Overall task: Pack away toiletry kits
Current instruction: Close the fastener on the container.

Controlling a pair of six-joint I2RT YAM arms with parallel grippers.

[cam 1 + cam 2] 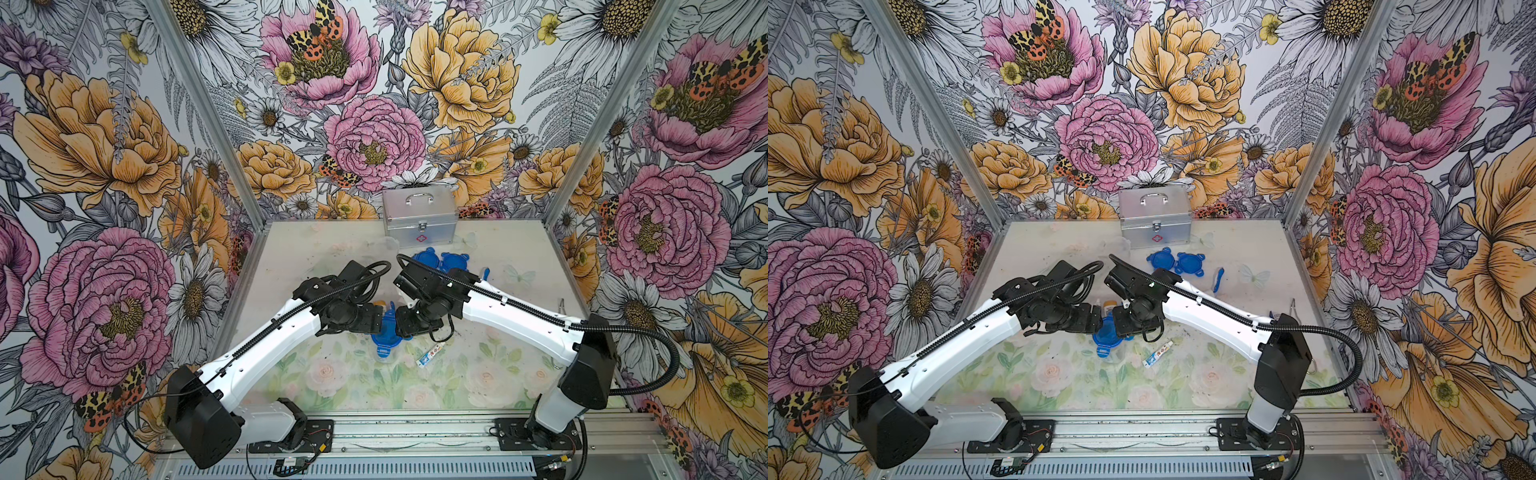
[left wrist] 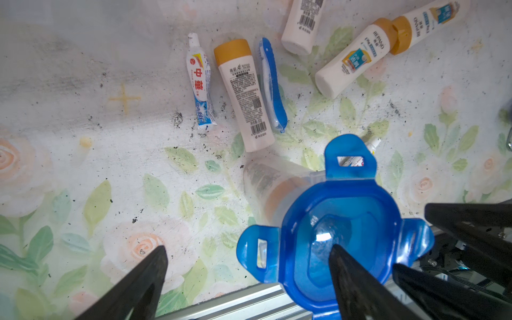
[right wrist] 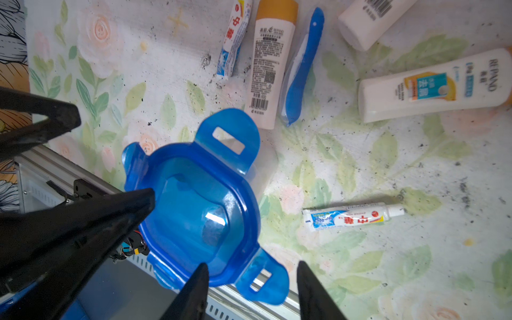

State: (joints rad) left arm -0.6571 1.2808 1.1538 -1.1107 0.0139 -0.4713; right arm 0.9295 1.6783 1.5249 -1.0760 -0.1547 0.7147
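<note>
Pressure should land squarely on the tab (image 3: 261, 279): blue lid (image 1: 386, 332) sits on the clear cup (image 2: 266, 180) at mid-table; right gripper (image 3: 252, 264) jaws, apart, straddle that tab, while left gripper (image 2: 248, 248) gapes wide alongside.

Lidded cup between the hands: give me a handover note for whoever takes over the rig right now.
Left hand: open, one finger across the blue lid.
Right hand: open, straddling a lid tab.
Done: clear cup lidded, bottle inside, upright between the hands.
To do: loose bottles, tubes, toothbrush on the table; spare lids near the silver case.
</note>
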